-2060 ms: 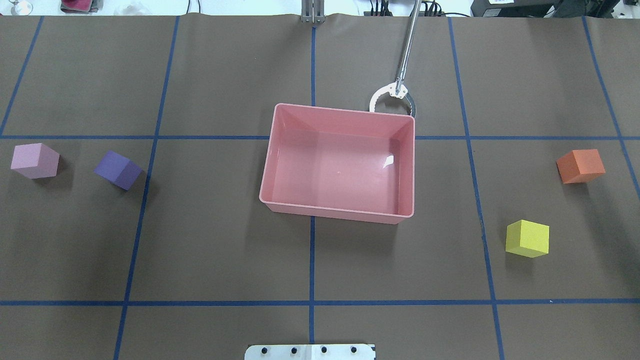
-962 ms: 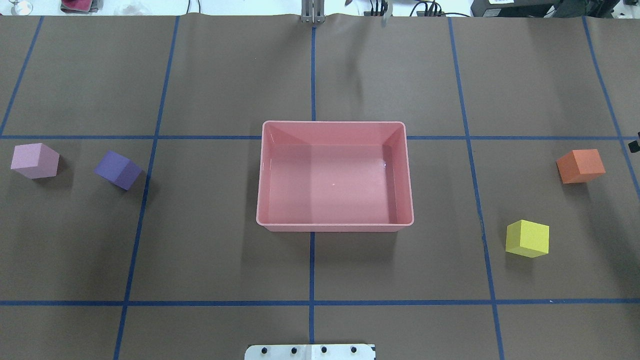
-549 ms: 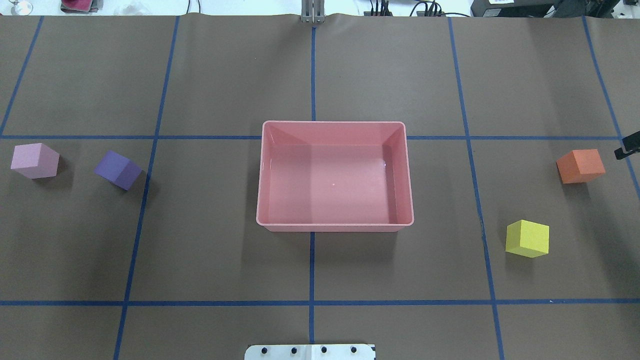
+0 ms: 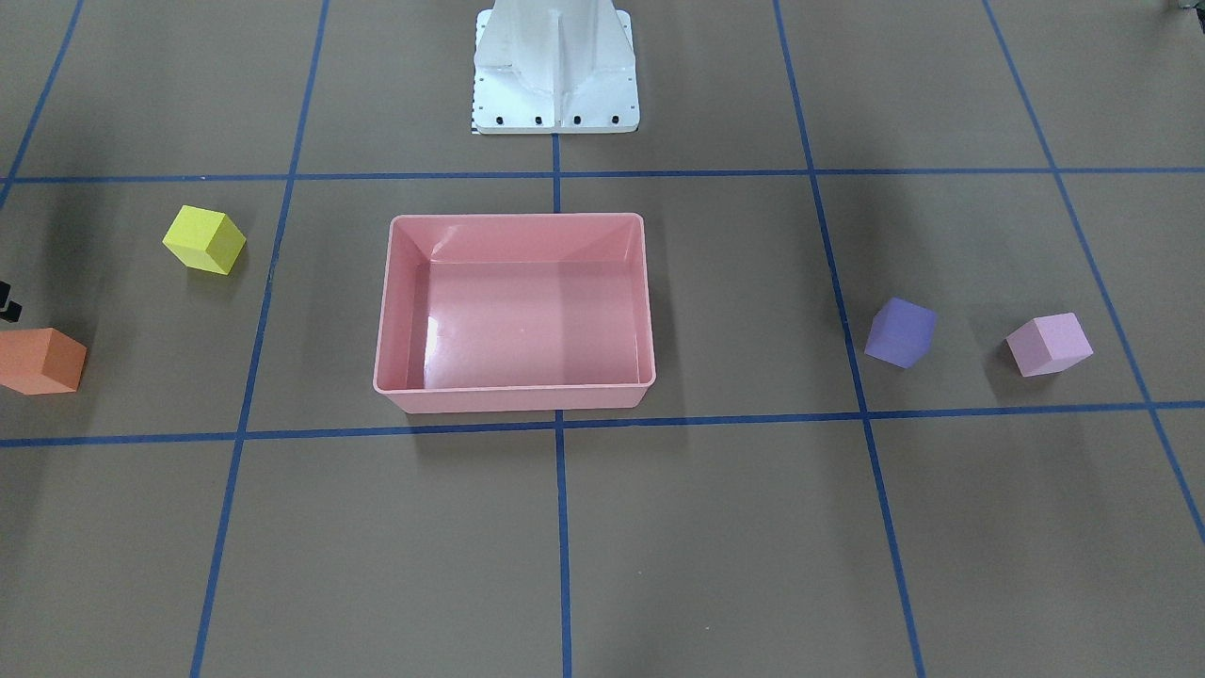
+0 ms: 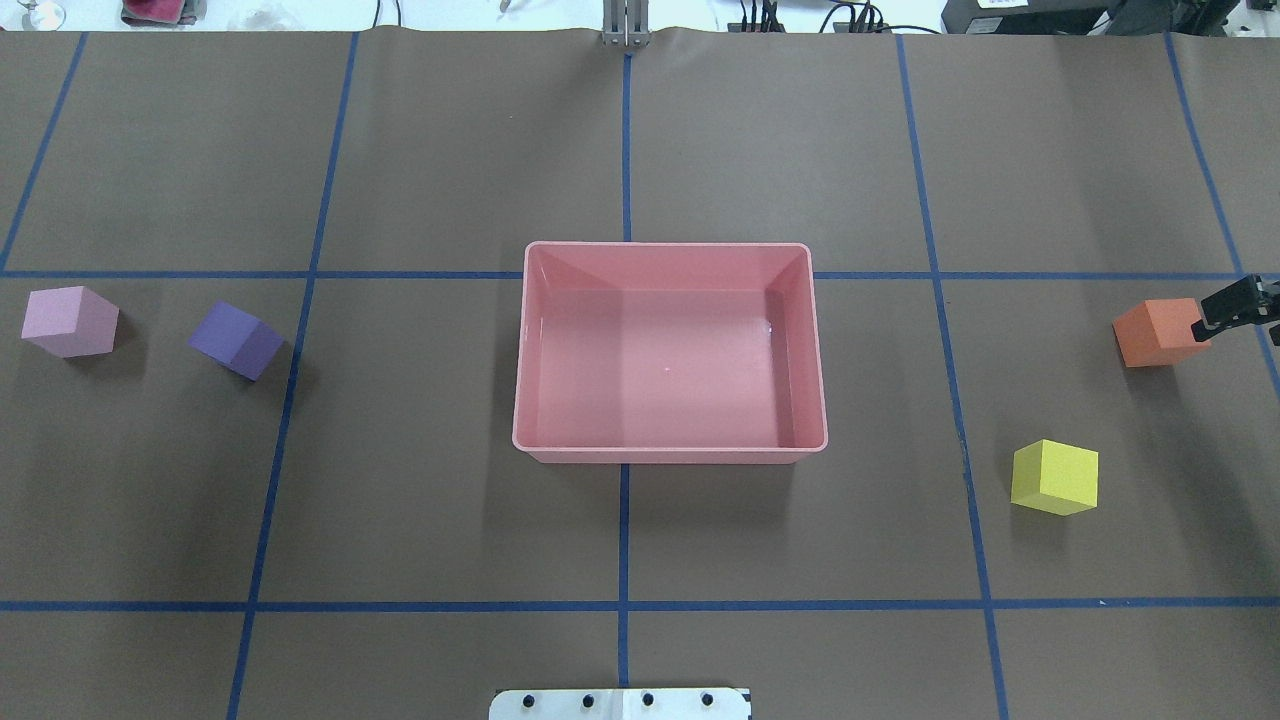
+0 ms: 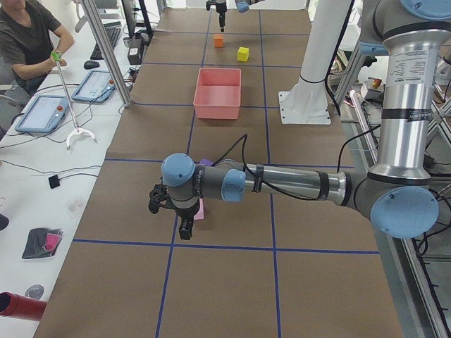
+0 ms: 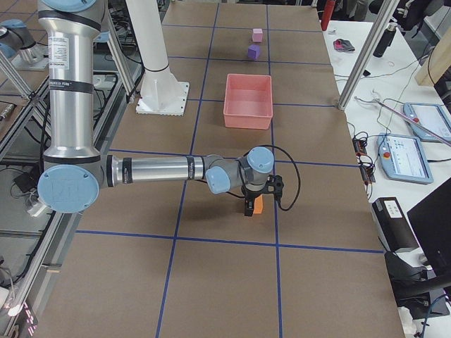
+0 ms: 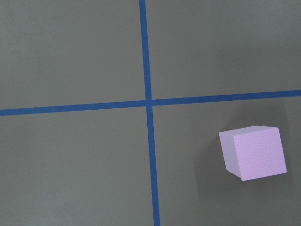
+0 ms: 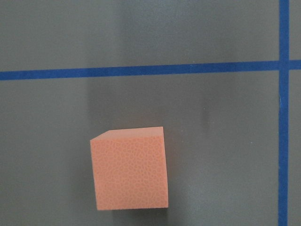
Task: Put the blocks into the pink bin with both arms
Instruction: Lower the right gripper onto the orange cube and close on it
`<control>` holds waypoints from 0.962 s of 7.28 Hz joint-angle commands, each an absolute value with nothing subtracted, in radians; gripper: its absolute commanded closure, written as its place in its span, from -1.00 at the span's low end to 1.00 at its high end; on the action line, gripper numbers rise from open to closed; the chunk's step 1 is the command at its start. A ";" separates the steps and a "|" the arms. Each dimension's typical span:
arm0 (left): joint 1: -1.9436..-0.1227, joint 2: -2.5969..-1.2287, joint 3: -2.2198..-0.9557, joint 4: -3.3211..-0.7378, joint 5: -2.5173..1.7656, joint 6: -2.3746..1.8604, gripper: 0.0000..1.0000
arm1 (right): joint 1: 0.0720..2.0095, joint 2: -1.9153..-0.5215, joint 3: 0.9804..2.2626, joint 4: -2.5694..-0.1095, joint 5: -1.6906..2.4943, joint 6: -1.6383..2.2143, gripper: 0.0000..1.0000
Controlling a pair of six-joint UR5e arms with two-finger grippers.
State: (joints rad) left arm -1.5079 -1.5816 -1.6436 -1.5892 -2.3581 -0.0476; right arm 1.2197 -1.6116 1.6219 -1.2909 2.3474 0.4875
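The pink bin [image 5: 520,350] sits mid-table and holds nothing. Left of it rest the light pink block [image 5: 70,320] and the purple block [image 5: 237,340]. On its right lie the orange block [image 5: 1160,332] and the yellow block [image 5: 1055,477]. My right gripper [image 5: 1235,305] pokes in at the right edge, just beside the orange block [image 9: 130,168]; it is open. My left gripper [image 6: 184,227] hangs over the pink block [image 8: 254,151] in the exterior left view only, so I cannot tell its state.
The white pedestal base [image 4: 555,66] stands on the robot's side of the bin. Blue tape lines grid the brown table. A person [image 6: 28,42] sits at a side table where a silver reacher tool [image 6: 70,105] stands.
The reacher tool pushed the bin square and toward the robot, then withdrew. My right gripper has since come in from the right edge up to the orange block.
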 commanded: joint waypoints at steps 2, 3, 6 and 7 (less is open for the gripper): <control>-1.508 -1.582 -1.641 -1.589 -2.358 -0.046 -0.99 | 1.195 -1.594 1.608 -1.292 2.332 0.503 -0.98; -1.508 -1.582 -1.640 -1.589 -2.358 -0.046 -0.99 | 1.189 -1.568 1.583 -1.292 2.332 0.503 -0.98; -1.508 -1.582 -1.637 -1.589 -2.358 -0.046 -0.99 | 1.152 -1.523 1.548 -1.292 2.283 0.503 -0.98; -1.508 -1.582 -1.637 -1.589 -2.358 -0.046 -0.99 | 1.140 -1.519 1.539 -1.292 2.281 0.503 -0.98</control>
State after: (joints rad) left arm -1.5079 -1.5815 -1.6372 -1.5892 -2.3577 -0.0460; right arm 1.1567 -1.5262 1.5491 -1.2916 2.2935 0.5031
